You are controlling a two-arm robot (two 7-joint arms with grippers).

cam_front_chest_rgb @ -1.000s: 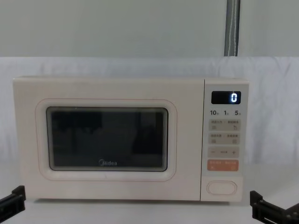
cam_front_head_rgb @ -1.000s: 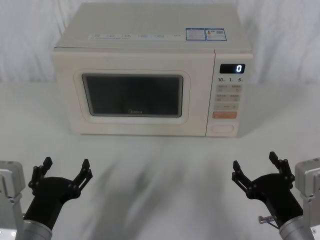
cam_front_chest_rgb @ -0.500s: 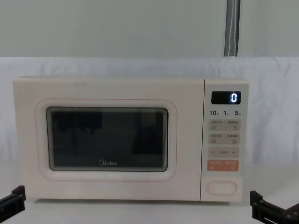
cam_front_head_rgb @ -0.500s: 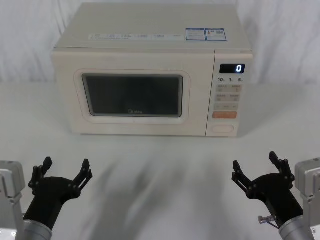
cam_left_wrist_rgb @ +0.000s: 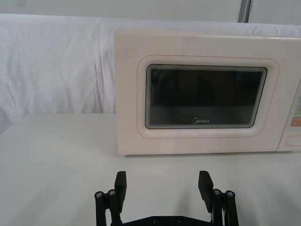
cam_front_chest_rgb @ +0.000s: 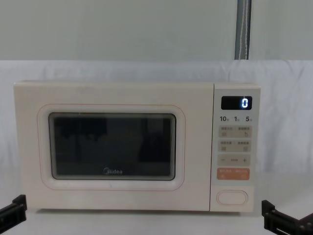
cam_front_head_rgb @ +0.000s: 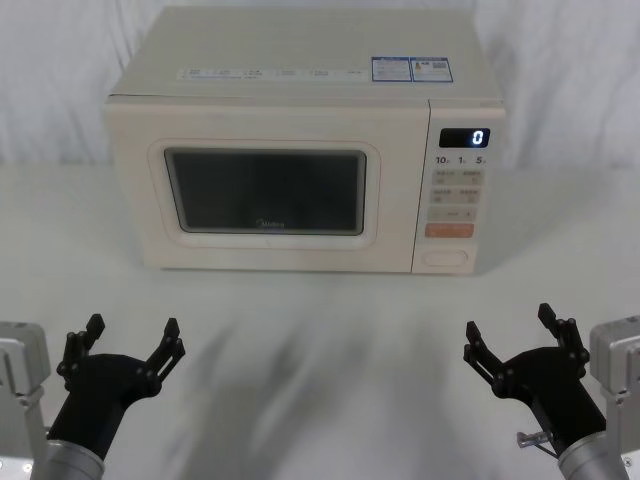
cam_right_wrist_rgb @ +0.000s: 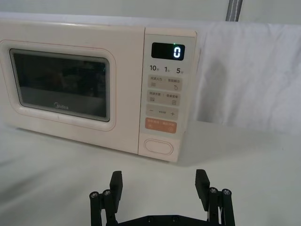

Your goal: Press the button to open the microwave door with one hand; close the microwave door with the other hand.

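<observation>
Left hand (cam_front_head_rgb: 127, 340) hovered low over white surface (cam_front_head_rgb: 320, 330), near-left, fingers spread wide, holding nothing. Right hand (cam_front_head_rgb: 515, 335) mirrored it near-right, likewise agape and empty. Both stood well apart from microwave. Microwave door (cam_front_head_rgb: 265, 190) sat flush, closed. Button (cam_front_head_rgb: 445, 258) lay at bottom of control panel (cam_front_head_rgb: 458, 200), under orange key, untouched. Display read 0.

The microwave door (cam_front_chest_rgb: 112, 147) sits shut, flush with the control panel (cam_front_chest_rgb: 235, 147), whose display (cam_front_chest_rgb: 236, 103) reads 0. The oval button (cam_front_chest_rgb: 232, 197) lies at the panel's bottom.
</observation>
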